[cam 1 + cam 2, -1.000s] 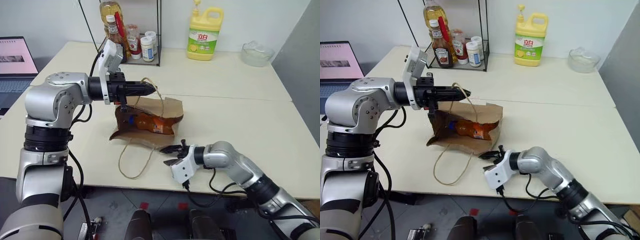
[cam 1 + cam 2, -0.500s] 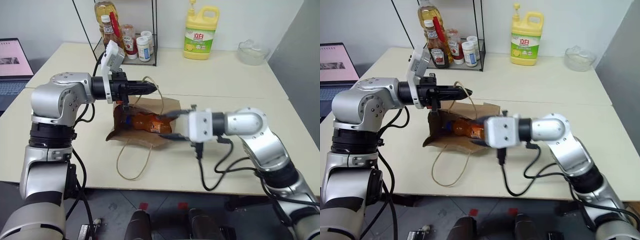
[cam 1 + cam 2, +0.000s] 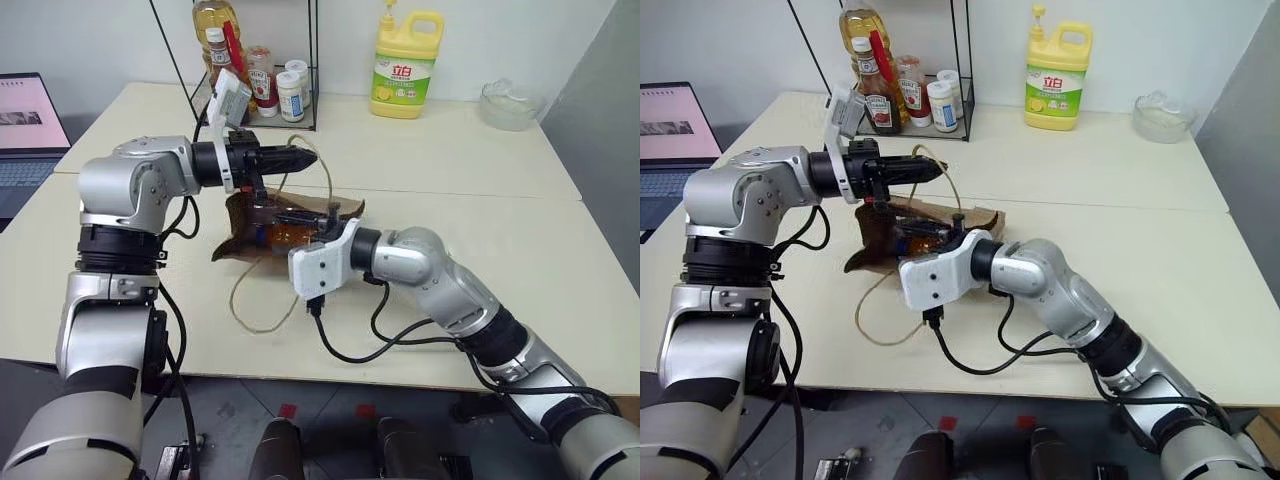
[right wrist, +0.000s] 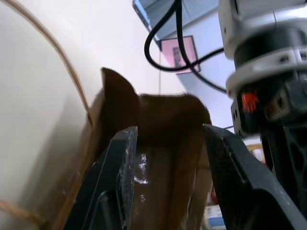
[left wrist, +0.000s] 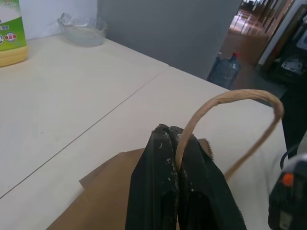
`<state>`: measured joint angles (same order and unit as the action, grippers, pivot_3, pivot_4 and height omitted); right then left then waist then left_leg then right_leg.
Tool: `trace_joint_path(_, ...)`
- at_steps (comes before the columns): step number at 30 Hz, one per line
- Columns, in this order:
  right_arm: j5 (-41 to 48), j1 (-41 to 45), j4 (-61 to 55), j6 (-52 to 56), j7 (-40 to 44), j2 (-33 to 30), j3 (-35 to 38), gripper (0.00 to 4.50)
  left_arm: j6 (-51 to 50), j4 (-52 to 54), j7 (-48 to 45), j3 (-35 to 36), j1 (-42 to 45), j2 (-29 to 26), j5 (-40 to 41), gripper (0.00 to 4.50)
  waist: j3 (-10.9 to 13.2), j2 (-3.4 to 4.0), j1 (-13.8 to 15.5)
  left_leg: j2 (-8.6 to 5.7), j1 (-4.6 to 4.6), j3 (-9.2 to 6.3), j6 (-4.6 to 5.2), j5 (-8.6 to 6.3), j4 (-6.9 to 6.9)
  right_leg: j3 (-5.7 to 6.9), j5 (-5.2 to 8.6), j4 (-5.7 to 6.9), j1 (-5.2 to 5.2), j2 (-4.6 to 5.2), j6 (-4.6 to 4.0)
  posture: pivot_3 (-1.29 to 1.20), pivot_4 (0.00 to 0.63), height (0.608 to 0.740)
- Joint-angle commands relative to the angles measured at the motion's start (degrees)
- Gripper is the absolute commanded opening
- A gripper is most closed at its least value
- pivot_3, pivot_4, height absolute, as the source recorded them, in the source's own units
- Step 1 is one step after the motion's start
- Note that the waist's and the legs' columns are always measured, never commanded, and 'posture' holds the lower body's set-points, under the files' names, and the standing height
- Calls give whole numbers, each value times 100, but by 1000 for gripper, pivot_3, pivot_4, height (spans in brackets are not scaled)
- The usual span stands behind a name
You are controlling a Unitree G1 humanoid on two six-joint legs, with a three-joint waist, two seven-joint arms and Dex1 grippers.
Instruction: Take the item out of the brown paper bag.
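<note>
The brown paper bag lies on its side mid-table, its mouth toward my right arm. My left gripper is shut on the bag's upper tan loop handle and holds it up above the bag. The item, an orange-filled bottle, shows inside the bag's mouth. My right gripper is open at that mouth, its fingers apart with brown paper and a clear glinting surface between them. Whether the fingers touch the bottle I cannot tell.
The bag's second loop handle trails on the table toward the front edge. A wire rack with sauce bottles, a yellow detergent jug and a glass bowl stand along the back. A laptop sits far left.
My right arm has swung up and left from the table's front edge to the bag's mouth, still open. My left gripper has edged forward with the handle.
</note>
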<state>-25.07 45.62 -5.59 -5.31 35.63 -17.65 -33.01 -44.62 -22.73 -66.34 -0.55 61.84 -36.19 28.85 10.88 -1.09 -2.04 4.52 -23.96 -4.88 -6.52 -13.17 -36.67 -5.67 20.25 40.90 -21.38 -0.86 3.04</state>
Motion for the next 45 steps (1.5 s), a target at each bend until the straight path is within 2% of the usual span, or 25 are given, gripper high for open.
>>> trace_joint_path(1, -333, -20, 123, -509, -456, 42, 64, 2226, 42, -93, 36, 160, 270, 11, -9, 0, 0, 0, 1, 0, 0, 0, 0, 0, 0, 0, 0, 0, 1, 0, 0, 0, 150, 740)
trace_joint_path(4, -464, -52, 279, -607, -404, 40, -2, 2226, 57, -139, 31, 156, 302, 15, -8, 0, 0, 0, 0, 0, 0, 0, -1, 0, 0, 0, 0, 0, 1, 1, 0, 0, 150, 740)
trace_joint_path(7, -362, -41, 398, -224, 90, 155, -85, 2226, 68, -92, -5, 143, 284, 11, 10, 0, 0, 0, -6, 0, 1, 0, -1, 0, 1, 0, 0, 0, 1, 1, 0, 0, 150, 740)
trace_joint_path(10, -111, 156, 273, -257, -86, 361, 287, 2226, 12, 21, -14, 190, 263, 3, 82, 0, 0, 0, -28, 0, 1, -1, -2, 1, 1, 0, 0, 1, 1, 0, 0, 0, 150, 740)
trace_joint_path(19, 523, 98, -76, -834, 264, 18, 690, 2226, -576, 527, -238, 345, 110, -253, 416, 0, 0, 0, -40, 0, 1, -1, -3, 2, 2, 2, 0, -1, 4, 2, 0, 0, 150, 740)
trace_joint_path(29, -70, 151, 431, -1398, 172, 3, 318, 2226, -1069, 1065, -245, 410, -98, -383, 755, 0, 0, 0, -107, 0, 1, -1, -3, 2, 3, 2, 0, 2, 3, 1, 0, 0, 150, 740)
trace_joint_path(33, -387, 190, 710, -888, 578, 67, 20, 2226, -1143, 1164, -225, 393, -145, -372, 819, 0, 0, 0, -109, 1, 2, -1, -3, 2, 3, 1, 0, 1, 3, 2, 0, 0, 150, 740)
trace_joint_path(37, -675, 253, 983, -510, 600, 211, -79, 2226, -1168, 1246, -226, 373, -178, -356, 870, 0, 0, 0, -109, 1, 2, -1, -4, 3, 3, 1, 0, 2, 3, 1, 0, 0, 150, 740)
trace_joint_path(45, -679, 299, 1195, 369, 1234, 365, -143, 2226, -1163, 1392, -251, 343, -269, -345, 885, 0, 0, 0, -92, 0, 3, -2, -6, 3, 2, 2, 0, 2, 5, 2, 0, 0, 150, 740)
